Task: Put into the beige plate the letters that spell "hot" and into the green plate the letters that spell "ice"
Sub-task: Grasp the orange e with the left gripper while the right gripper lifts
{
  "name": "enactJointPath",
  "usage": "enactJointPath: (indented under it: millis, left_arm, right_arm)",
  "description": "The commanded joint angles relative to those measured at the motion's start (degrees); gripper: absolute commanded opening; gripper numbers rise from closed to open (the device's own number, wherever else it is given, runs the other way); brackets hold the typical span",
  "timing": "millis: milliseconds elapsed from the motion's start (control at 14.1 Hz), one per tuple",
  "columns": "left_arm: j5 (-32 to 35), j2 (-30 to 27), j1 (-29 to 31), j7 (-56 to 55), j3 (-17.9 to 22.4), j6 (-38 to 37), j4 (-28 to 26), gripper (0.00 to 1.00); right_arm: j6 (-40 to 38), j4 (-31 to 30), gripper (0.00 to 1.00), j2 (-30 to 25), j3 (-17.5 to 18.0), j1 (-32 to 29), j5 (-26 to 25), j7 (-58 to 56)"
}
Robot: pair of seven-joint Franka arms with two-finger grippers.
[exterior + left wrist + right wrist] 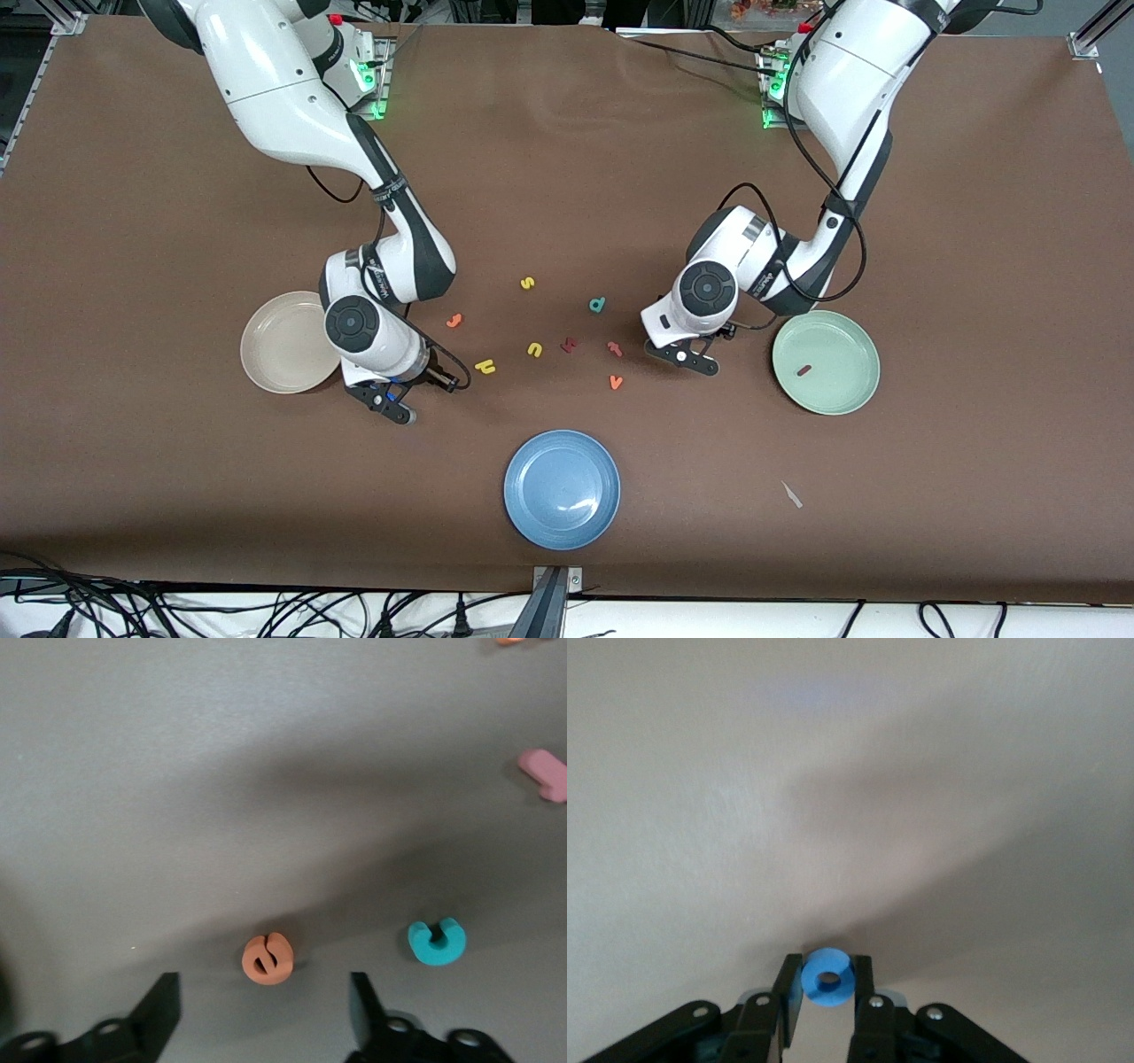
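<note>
Two plates bracket the work, and we start at the right arm's end of the table, where the beige plate (279, 341) lies empty. Still well short of its rim, over bare table, the right gripper (394, 408) hangs with its claw clamped on the blue ring (827, 978), pinched across its outer edge so the hole stays clear. We judge this the carry of the "o", with bare table still to cross before a drop.

Loose letters are scattered across the middle of the table, the yellow "h" (485, 366) closest to that gripper and well apart from its neighbours, so there is room to reach it. Nearer the front camera than the scatter, the blue plate (562, 487) sits out of both paths.

Toward the left arm's end, the left gripper (691, 359) is low over the table with its claw apart, straddling the orange "e" (267, 958) without touching it. The teal "c" (437, 941) lies just beside it, outside the fingers, so a careless squeeze could nudge it.

Last comes the green plate (837, 346), where the dark red bar (803, 370) lies alone with plenty of open floor around it
</note>
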Motion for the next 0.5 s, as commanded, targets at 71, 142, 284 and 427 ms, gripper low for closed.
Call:
enactJointPath:
  millis: [71, 142, 284, 427]
  left_arm:
    - [-3.3, 0.8, 1.8, -1.4, 0.0, 3.8, -1.8, 0.50]
    - [-3.9, 0.8, 1.9, -1.4, 0.0, 5.2, -2.2, 0.50]
    - [-4.4, 0.7, 1.9, -1.5, -0.1, 5.4, -2.1, 0.46]
    - [-6.1, 0.8, 1.9, -1.5, -0.1, 5.4, -2.3, 0.38]
  right_arm:
    - [-7.3, -1.9, 0.05, -4.7, -3.8, -0.1, -0.8, -8.8]
    - [-6.7, -5.6, 0.05, -7.1, -5.3, -0.1, -0.8, -12.8]
    - [-2.7, -13.6, 0.05, -12.2, -7.8, -0.1, -0.7, -20.6]
    - [-0.2, -20.6, 0.06, -16.8, -10.8, -0.1, -0.1, -28.1]
